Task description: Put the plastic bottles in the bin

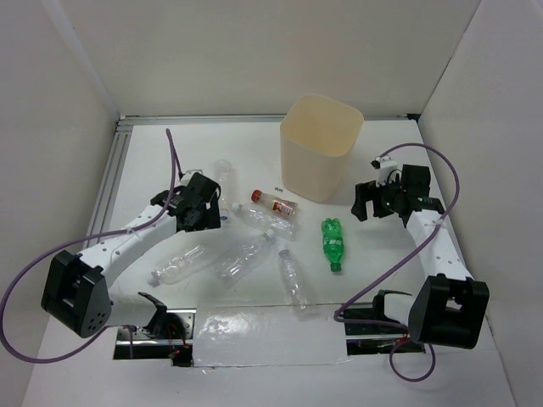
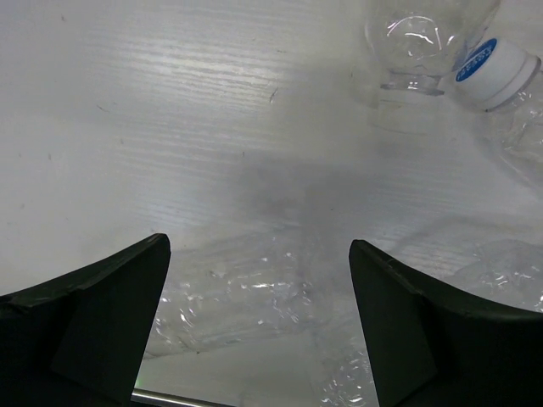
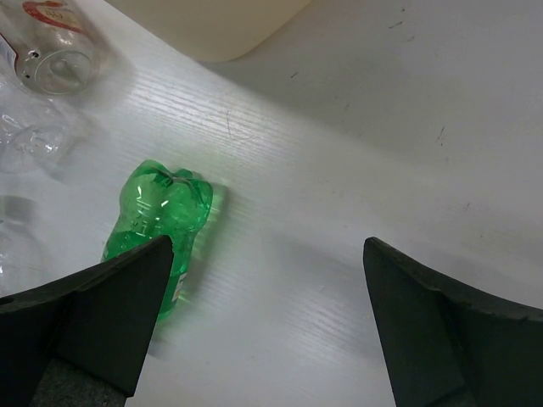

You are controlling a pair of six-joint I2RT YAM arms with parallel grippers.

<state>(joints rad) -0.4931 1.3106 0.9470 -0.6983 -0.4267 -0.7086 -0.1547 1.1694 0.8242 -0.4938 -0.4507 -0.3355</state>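
We see the tall cream plastic bin standing upright at the far side of the white bench. All the bottles we can see lie on their sides on the bench, outside the bin.

The small green plastic bottle lies near the bin, on the side close to the arms. The clear bottle with the red cap and red label lies just beside the bin, to its left. Five clear plastic bottles lie further left of the bin and nearer the arms, some touching each other.

The left gripper hangs well to the left of the bin, over the clear bottles. Its fingers are spread wide and it holds nothing. In its own camera, two clear bottles show between them on the bench.

The right gripper hangs just to the right of the bin. It is wide open too and has nothing in it. In its own camera, the green bottle lies by its left finger.
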